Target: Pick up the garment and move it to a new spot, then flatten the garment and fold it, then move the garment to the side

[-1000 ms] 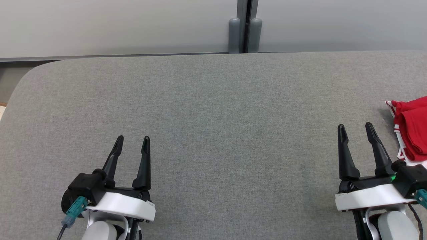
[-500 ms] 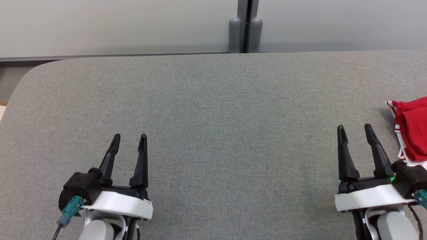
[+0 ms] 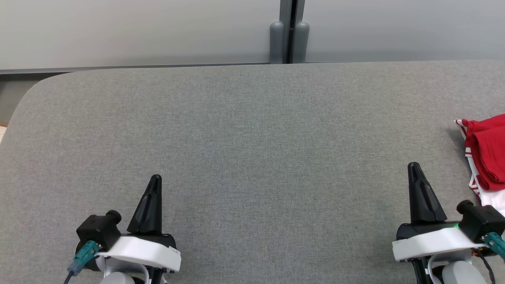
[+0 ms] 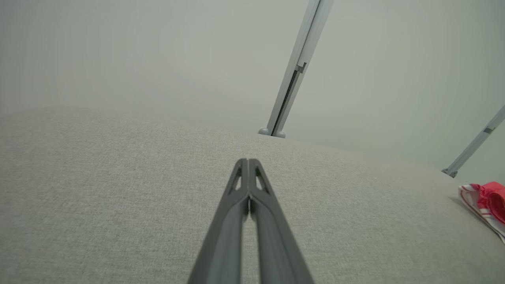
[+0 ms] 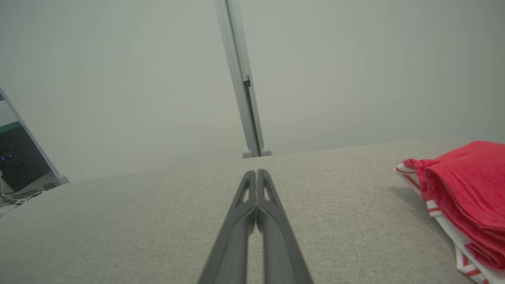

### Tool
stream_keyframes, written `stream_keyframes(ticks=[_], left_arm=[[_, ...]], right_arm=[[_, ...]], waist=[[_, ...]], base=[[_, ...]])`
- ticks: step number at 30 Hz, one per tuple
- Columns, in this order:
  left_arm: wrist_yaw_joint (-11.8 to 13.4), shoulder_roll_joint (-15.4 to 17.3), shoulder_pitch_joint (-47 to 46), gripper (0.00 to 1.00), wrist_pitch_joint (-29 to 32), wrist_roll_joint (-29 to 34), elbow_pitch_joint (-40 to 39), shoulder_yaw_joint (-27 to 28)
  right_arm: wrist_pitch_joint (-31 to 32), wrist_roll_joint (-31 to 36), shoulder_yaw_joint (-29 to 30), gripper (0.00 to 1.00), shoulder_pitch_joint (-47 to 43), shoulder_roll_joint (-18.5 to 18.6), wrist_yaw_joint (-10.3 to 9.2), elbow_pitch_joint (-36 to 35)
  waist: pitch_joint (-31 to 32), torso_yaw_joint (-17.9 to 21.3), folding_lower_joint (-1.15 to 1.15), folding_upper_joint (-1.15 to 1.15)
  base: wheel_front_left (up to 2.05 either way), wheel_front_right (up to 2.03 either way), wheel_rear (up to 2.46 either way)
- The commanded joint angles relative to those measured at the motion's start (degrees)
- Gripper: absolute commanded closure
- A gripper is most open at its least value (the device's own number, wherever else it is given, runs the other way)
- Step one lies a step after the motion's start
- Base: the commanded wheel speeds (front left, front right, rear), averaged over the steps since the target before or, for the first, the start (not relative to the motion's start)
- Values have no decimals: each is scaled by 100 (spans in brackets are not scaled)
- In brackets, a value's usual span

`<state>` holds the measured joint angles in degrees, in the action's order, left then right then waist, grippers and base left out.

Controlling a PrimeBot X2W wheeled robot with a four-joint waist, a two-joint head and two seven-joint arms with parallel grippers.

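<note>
**Head view, with both wrist views.** The left gripper and the right gripper hover low over the near part of the grey bench. They are well apart, each with its jaws pressed together and holding nothing.

The garment, red with white-and-red striped trim, lies on the bench at the far right. It is near the right gripper but not touching it, and the picture edge cuts it off. In the right wrist view it shows as soft stacked layers, so it appears to be folded already, though its hidden part leaves that uncertain.

**Step in hand, as judged:** either the last, with the garment set aside and the arms standing clear, or the first, with no grasp yet made. If the first, the next move calls for the right jaws to spread, swing rightward to the garment's near edge, and pinch a layer of cloth. The gripper would then lift it toward the bare middle of the bench.
</note>
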<state>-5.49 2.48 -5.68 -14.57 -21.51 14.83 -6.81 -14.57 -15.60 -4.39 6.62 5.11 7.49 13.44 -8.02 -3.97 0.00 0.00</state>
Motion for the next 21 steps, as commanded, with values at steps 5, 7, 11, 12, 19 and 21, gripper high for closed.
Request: stream_keyframes(ticks=[5,7,11,12,19,21], left_arm=[[-15,53,-78,100,138,-641,-104,83],[-21,64,-80,100,184,-841,-99,106],[-34,84,-85,100,275,-1226,-89,151],[-37,89,-86,100,296,-1320,-86,162],[-57,118,-91,100,449,-1940,-74,239],[-60,121,-91,100,467,-2025,-72,249]], right_arm=[[155,-703,68,100,63,46,0,-92],[203,-918,86,100,63,49,0,-85],[296,-1330,123,100,62,52,0,-75],[318,-1429,131,100,61,53,0,-72],[473,-2092,193,100,52,53,0,-62],[493,-2182,202,100,51,52,0,-61]], waist=[[34,17,0,0],[47,24,0,0],[72,37,0,0],[79,40,0,0],[124,62,0,0],[130,66,0,0]], base=[[0,0,0],[0,0,0],[0,0,0],[0,0,0],[0,0,0],[0,0,0]])
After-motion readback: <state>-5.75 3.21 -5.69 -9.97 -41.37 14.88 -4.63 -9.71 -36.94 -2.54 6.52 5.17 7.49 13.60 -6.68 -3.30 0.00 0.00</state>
